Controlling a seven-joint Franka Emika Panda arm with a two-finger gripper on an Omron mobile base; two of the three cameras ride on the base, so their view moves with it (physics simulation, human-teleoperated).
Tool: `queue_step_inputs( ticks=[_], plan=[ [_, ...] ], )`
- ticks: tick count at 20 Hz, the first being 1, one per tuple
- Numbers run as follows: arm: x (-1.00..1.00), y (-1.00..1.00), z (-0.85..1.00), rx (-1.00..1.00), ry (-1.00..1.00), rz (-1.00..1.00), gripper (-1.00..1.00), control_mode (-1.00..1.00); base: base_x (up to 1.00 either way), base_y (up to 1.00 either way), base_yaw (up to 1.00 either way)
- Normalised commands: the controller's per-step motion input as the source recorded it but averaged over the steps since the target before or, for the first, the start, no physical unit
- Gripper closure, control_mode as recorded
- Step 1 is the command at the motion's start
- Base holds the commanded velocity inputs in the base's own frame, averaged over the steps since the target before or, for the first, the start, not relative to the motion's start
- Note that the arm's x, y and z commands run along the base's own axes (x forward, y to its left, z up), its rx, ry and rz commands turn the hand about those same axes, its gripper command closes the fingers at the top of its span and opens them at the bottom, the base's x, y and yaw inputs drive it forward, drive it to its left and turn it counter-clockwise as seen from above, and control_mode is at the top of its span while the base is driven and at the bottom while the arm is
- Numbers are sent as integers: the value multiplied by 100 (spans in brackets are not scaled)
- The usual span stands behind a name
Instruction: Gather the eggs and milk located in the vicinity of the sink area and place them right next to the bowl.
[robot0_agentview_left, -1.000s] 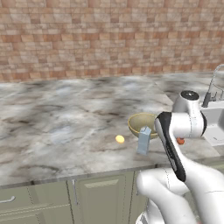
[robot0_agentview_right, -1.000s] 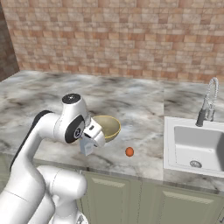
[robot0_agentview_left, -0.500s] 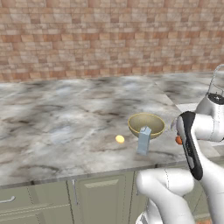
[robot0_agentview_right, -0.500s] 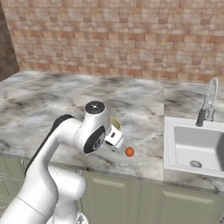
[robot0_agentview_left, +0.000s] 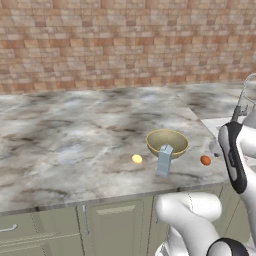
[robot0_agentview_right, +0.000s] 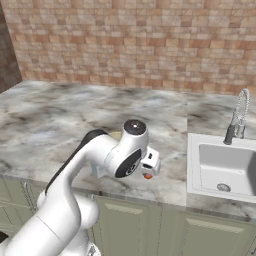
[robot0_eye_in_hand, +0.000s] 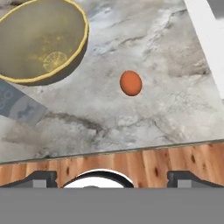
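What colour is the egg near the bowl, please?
Orange-brown egg, clearest in the hand view.

Base views flank counter (robot0_agentview_left: 75, 145); hand view overhead.

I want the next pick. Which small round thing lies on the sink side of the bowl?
The orange-brown egg, right of the bowl; the yellow ball lies left.

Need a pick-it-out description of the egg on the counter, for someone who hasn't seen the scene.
Start at the sink on the right end of the marble counter, then look left toward the olive bowl. The egg lies between them near the front edge: a small orange-brown oval, darker than the yellow ball left of the milk carton.
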Motion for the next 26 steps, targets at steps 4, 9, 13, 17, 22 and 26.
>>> queue_step_inputs(
  ticks=[4, 9, 13, 17, 22, 26],
  plan=[
    [8, -16, -5, 0, 1, 22, -100, -100, 0, 0, 0],
    [17, -3, -14, 0, 0, 17, -100, -100, 0, 0, 0],
    [15, 0, -23, -1, 0, 8, -100, -100, 0, 0, 0],
    [12, 0, -19, -2, 0, 4, -100, -100, 0, 0, 0],
    [14, 0, -11, 0, 0, 1, -100, -100, 0, 0, 0],
    [21, 0, -14, -1, 0, 0, -100, -100, 0, 0, 0]
  ],
)
